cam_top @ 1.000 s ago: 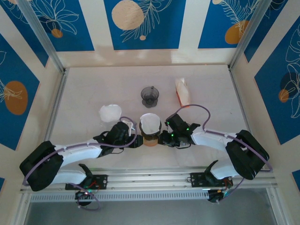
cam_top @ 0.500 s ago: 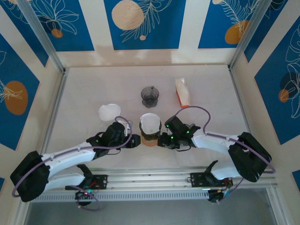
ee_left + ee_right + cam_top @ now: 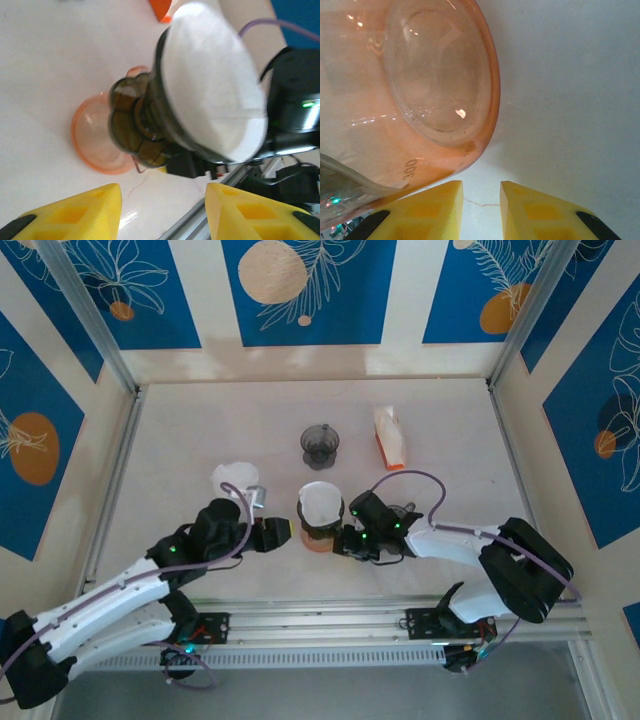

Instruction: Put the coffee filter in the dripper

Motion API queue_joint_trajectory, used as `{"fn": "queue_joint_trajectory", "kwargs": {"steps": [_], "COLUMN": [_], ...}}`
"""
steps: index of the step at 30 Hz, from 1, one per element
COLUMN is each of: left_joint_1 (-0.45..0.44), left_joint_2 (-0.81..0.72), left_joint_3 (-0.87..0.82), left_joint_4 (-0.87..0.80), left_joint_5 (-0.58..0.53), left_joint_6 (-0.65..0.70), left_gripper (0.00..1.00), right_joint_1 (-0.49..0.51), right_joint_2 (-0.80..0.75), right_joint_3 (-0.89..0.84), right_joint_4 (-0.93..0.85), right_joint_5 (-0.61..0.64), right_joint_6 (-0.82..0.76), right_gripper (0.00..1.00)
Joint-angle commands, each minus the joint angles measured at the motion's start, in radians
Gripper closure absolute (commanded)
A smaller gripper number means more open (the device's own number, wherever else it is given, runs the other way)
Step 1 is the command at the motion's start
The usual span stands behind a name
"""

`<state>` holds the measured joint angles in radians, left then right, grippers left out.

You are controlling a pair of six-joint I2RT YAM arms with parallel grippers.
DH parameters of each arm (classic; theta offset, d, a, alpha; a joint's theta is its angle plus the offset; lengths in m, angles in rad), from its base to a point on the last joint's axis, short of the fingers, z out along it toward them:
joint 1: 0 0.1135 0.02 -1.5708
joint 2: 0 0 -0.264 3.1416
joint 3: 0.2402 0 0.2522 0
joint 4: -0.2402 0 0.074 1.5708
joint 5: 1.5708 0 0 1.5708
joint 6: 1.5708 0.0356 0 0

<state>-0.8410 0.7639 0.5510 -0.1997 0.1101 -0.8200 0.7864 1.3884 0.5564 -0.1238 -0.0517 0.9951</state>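
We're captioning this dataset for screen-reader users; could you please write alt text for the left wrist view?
A dark dripper lined with a white coffee filter sits on an orange glass carafe on a white table. The left gripper shows as yellow fingertips at the bottom edge, apart with nothing between them.

White filter (image 3: 210,95) in dripper (image 3: 140,125) atop orange carafe (image 3: 95,140)
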Motion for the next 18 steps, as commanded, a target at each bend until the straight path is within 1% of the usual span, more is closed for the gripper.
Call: {"fn": "queue_joint_trajectory", "kwargs": {"steps": [1, 8, 13, 18], "left_joint_1": [-0.006, -0.005, -0.005, -0.006], "left_joint_2": [-0.057, -0.140, -0.196, -0.238], "left_joint_3": [0.068, 0.160, 0.218, 0.262], "left_joint_4": [-0.112, -0.239, -0.295, -0.328], "left_joint_5": [-0.053, -0.143, -0.213, -0.256], "left_joint_6": [0.050, 0.122, 0.172, 0.216], "left_gripper": [0.50, 0.47, 0.35, 0.17], "right_joint_1": [0.005, 0.005, 0.002, -0.018], "right_joint_2": [0.033, 0.103, 0.160, 0.231], "right_joint_3": [0.032, 0.077, 0.115, 0.168], "right_joint_4": [0.044, 0.094, 0.116, 0.131], "right_joint_5": [0.013, 0.012, 0.010, 0.004], "right_joint_6": [0.025, 0.036, 0.037, 0.039], "right_gripper": [0.72, 0.73, 0.73, 0.73]}}
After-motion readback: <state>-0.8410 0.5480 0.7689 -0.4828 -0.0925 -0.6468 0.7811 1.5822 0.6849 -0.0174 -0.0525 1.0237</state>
